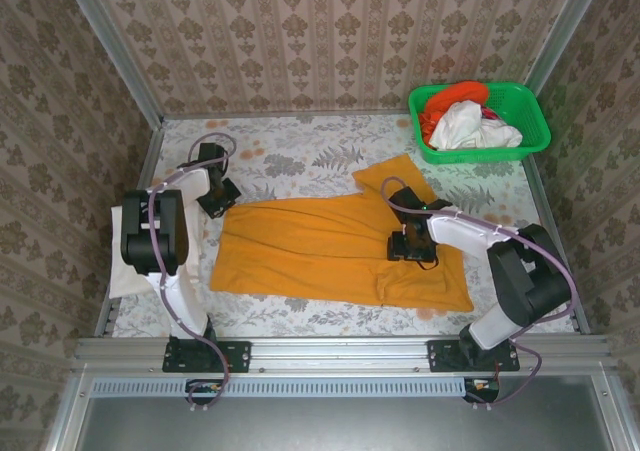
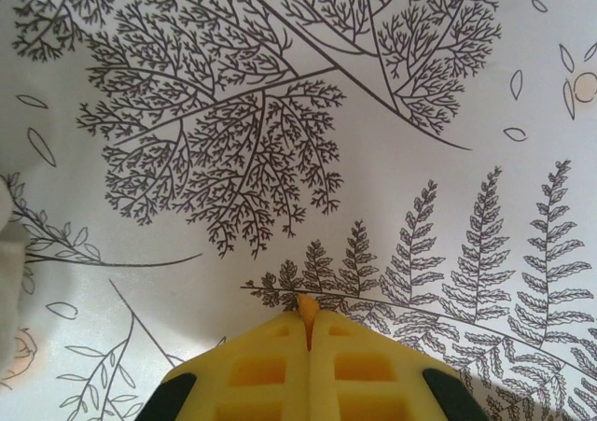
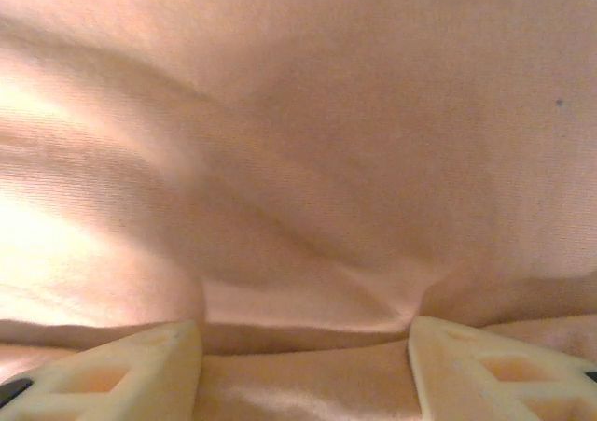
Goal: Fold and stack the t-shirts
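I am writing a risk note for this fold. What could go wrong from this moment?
1. The left end effector is shut on only a thin sliver of the orange t-shirt, at its far left corner. A pull may slip it free.
2. The right end effector stands open, pressed down on the shirt away from any edge. Closing there may bunch the fabric or catch more than one layer.

A table [image 1: 300,161], draped in a white cloth [image 2: 448,160] printed with grey ferns, is standing in a small booth. Beige damask-papered walls [image 1: 300,41] are rising behind the table and at both its sides. A metal rail [image 1: 340,349] is running along the table's near edge.
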Robot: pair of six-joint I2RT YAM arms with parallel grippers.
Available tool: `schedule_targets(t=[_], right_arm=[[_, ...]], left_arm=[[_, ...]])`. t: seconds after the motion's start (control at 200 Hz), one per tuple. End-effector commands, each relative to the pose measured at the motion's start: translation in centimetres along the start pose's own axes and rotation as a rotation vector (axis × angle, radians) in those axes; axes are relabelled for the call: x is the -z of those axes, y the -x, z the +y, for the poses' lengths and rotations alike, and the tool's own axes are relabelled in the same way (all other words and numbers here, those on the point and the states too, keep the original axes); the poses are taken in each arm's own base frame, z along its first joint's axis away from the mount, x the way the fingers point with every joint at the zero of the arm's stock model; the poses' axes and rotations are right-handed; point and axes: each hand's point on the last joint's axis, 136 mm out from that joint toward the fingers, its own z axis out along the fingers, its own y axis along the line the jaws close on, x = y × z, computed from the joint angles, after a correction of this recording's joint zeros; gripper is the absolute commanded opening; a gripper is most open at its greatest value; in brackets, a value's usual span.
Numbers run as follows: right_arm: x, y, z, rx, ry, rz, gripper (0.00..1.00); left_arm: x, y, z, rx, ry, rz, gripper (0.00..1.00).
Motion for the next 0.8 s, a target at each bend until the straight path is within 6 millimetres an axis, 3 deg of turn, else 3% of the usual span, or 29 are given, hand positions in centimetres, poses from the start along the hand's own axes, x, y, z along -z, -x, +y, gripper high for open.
schedule_targets(t=[0.0,0.22,0.37,0.49,0.595,0.795], right_arm=[[2.5,4.5,0.7,-0.073,0.083,-0.114,0.63],[3.4,15.1,-2.1,-0.159,0.023,-0.338,0.60],[2.8,20.0,-4.4,-0.174,-0.068,-0.403,0.55],[1.6,22.7,-5.4,-0.187,-0.110,-0.447,0.52],[0.6,24.4,-5.0,-0.225,-0.053,-0.466,0.49],[-1.6,25.0,-4.3,-0.282,-0.019,-0.446,0.46]], left_arm=[[0.4,-0.5,0.2,-0.009,0.015,0.043,0.00],[1.0,2.0,-1.7,-0.027,-0.013,0.004,0.00],[0.9,2.2,-1.9,-0.026,-0.020,0.005,0.00],[0.6,1.9,-1.8,-0.026,-0.020,0.014,0.00],[0.4,1.7,-1.7,-0.032,-0.014,0.019,0.00],[0.1,1.7,-1.8,-0.030,-0.020,0.026,0.00]])
